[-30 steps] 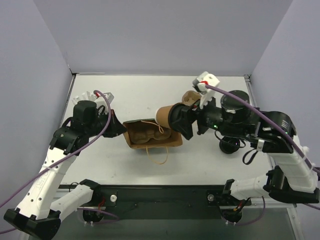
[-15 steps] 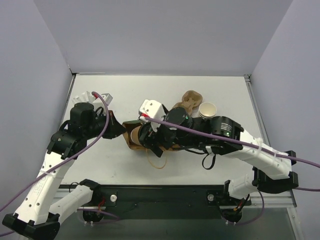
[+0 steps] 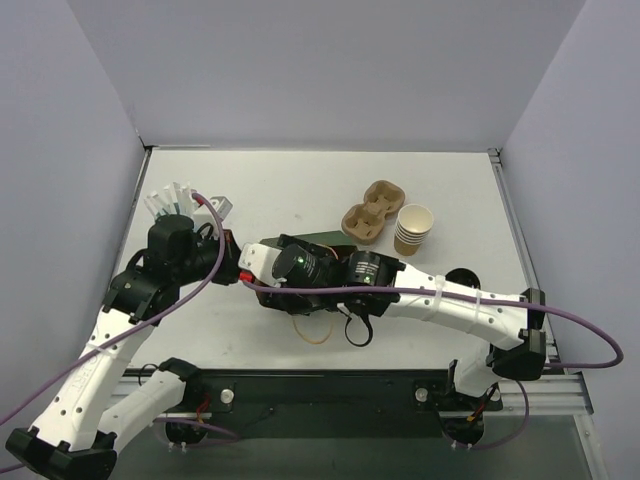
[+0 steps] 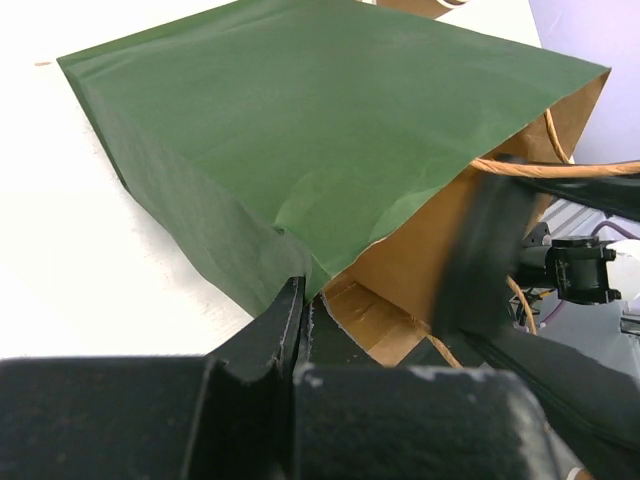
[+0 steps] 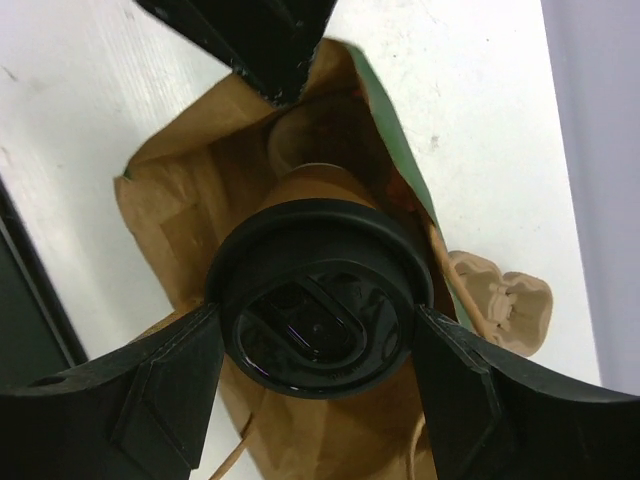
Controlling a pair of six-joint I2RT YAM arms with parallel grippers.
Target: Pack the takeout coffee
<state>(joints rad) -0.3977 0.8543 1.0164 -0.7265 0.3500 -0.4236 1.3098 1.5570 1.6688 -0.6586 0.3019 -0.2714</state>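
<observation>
The takeout coffee, a brown paper cup with a black lid, is gripped by my right gripper, one finger on each side of the lid. The cup's base points into the open mouth of the paper bag, which is green outside and brown inside. The bag stands upright. My left gripper is shut on the rim of its mouth. In the top view the right wrist covers most of the bag, and the left gripper sits at its left end.
A moulded cup carrier and a stack of unlidded cups stand behind the right arm. A loose black lid lies at the right. White utensils stand at the far left. The bag's handle loop trails toward the near edge.
My right arm has swung left and down, carrying the coffee from right of the bag to its open mouth. The left gripper has kept hold of the bag's rim.
</observation>
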